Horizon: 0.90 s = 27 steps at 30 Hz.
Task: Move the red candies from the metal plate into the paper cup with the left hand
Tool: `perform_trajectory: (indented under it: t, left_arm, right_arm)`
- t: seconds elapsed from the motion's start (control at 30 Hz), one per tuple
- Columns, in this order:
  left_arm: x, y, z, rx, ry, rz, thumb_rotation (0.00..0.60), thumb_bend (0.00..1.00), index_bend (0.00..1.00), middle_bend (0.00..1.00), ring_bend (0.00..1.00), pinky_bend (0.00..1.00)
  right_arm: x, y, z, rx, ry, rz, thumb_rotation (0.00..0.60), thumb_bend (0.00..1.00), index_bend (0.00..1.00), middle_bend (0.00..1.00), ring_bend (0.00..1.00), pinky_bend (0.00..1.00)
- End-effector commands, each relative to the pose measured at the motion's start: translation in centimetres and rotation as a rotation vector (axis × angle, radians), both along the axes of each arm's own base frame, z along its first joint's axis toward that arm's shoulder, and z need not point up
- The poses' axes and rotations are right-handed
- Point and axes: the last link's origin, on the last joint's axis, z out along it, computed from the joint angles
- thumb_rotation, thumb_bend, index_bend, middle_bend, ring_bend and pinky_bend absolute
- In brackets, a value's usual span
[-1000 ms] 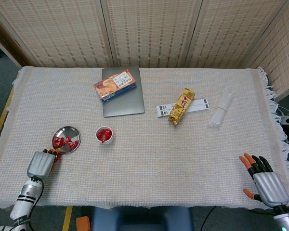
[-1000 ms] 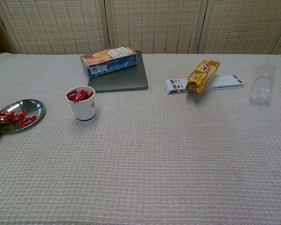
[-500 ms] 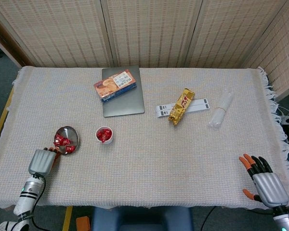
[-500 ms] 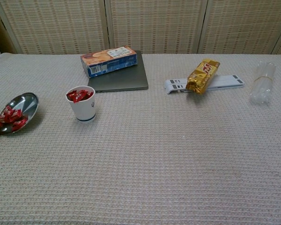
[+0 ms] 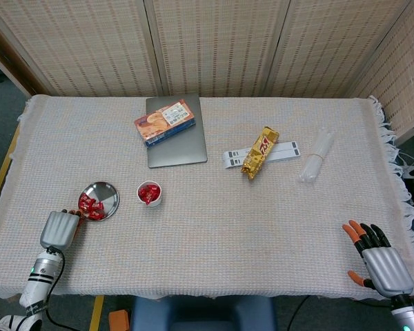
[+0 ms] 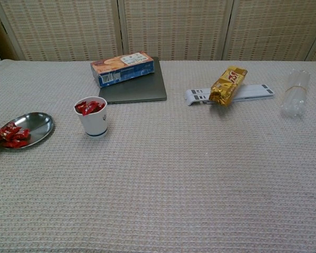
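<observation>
Red candies heaped at the near-left side of the metal plate, just left of the paper cup, already part-filled. Small, light, crinkly-wrapped, likely slippery; best pinched one at a time by a wrapper end. Left hand at the plate's near-left rim, fingertips by the candies; grasping one or not, cannot tell. Plate flat again after tilting up half a second ago. Right hand far right of the cup, fingers spread, holding nothing.
</observation>
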Motion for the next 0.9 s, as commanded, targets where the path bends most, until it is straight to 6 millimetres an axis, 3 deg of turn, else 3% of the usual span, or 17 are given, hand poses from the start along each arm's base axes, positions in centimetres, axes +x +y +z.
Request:
perform_trajectory:
  t: [0.03,0.23,0.43,0.63,0.9]
  left_arm:
    - [0.5,-0.1,0.6,0.013,-0.033,-0.018,0.600,0.40,0.46,0.57,0.60,1.00]
    - [3.6,0.6,2.8,0.050,-0.141,-0.092,0.600,0.41,0.46,0.57,0.60,1.00]
    - [9.7,3.7,4.1,0.050,-0.221,-0.196,0.600,0.41,0.46,0.57,0.60,1.00]
    - [15.0,7.4,2.8,0.004,-0.241,-0.247,0.600,0.41,0.44,0.57,0.59,1.00]
    - [18.9,8.8,0.3,-0.057,-0.231,-0.289,0.600,0.41,0.44,0.56,0.58,1.00]
  right_arm:
    - [0.0,0.0,0.0,0.001,0.000,-0.001,0.600,0.11,0.00,0.00,0.00,0.00]
    - [0.0,0.0,0.0,0.000,-0.001,-0.001,0.600,0.11,0.00,0.00,0.00,0.00]
    - [-0.1,-0.3,-0.1,-0.001,0.001,-0.007,0.600,0.11,0.00,0.00,0.00,0.00]
    - [-0.3,-0.7,0.0,-0.015,0.003,-0.024,0.600,0.11,0.00,0.00,0.00,0.00]
    - [-0.7,-1.2,0.2,-0.030,0.001,-0.053,0.600,0.11,0.00,0.00,0.00,0.00]
